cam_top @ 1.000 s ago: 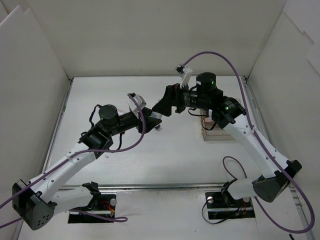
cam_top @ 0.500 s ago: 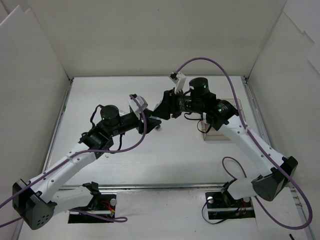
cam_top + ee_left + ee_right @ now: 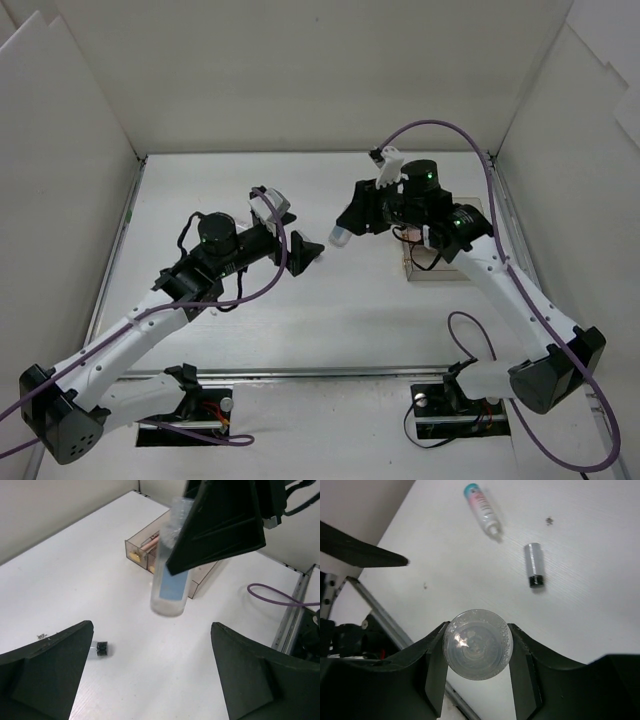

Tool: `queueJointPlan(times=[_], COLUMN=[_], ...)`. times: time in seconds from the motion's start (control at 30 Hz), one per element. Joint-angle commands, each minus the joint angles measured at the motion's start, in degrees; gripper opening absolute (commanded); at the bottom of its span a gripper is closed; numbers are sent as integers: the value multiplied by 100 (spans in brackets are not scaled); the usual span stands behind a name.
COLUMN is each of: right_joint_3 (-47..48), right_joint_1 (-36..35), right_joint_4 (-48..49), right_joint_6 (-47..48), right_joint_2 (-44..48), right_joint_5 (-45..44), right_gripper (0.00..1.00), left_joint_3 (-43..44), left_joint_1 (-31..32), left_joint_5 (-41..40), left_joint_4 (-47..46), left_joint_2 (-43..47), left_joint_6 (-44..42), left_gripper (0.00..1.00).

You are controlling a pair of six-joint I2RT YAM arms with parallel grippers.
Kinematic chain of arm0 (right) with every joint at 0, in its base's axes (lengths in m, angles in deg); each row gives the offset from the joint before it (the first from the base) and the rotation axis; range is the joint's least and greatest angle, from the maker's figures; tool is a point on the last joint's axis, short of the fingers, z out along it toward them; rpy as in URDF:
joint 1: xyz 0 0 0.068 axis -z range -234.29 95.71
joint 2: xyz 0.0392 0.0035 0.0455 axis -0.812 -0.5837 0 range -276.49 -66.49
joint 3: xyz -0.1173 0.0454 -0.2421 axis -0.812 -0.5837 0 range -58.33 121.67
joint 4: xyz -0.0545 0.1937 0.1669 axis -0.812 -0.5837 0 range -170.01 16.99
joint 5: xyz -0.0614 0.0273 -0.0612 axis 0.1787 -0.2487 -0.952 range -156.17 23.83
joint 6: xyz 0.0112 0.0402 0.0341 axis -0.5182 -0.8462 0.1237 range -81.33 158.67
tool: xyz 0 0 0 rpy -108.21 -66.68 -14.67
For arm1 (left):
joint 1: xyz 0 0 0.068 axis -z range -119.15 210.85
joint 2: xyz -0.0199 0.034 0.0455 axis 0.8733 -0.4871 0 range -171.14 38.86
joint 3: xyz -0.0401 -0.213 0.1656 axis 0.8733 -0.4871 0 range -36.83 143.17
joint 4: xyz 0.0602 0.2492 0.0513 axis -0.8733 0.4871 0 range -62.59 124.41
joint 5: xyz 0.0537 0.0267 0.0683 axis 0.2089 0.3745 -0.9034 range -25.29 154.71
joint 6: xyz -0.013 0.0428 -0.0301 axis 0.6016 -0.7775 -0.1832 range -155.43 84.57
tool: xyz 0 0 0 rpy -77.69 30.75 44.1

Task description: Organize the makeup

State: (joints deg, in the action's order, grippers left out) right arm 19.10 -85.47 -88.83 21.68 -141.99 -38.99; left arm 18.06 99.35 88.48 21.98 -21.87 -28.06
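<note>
Over the white table (image 3: 200, 200), right gripper (image 3: 350, 222) clamps a clear bottle (image 3: 170, 587); left gripper (image 3: 152, 630) gapes

The whole counter (image 3: 200, 190) is taken in from high up behind the robot, while the clear bottle (image 3: 169, 582) is caught close-up past the left claw (image 3: 151, 627) by its wrist cam and end-on, looking down, by the right one.

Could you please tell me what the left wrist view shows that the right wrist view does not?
Left wrist only: the acrylic organizer box with pencils inside, and a small black piece on the table. Right wrist only: a pink bottle with a teal cap and a grey tube, both lying flat. Both: the clear bottle clamped in the right gripper.
</note>
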Motion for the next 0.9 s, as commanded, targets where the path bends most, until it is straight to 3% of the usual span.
queueJointPlan(times=[0.0, 0.23, 0.43, 0.87], right_joint_3=[-52, -1104, -1984, -3102], right_joint_1=[235, 744, 1105, 1817], right_joint_4=[97, -378, -326, 1528], right_joint_6=[319, 768, 698, 592], right_joint_2=[544, 1423, 1882, 1092], right_joint_5=[-747, -2950, -4166, -3993], right_gripper=[0, 0, 0, 0], left_joint_3=[101, 214, 426, 347], left_joint_1=[0, -70, -518, -967], left_joint_5=[-688, -2724, -3142, -2597], left_joint_4=[-47, 1157, 2256, 2652], left_joint_2=[263, 264, -166, -352], left_joint_6=[194, 781, 1555, 1987], left_gripper=[99, 99, 99, 99])
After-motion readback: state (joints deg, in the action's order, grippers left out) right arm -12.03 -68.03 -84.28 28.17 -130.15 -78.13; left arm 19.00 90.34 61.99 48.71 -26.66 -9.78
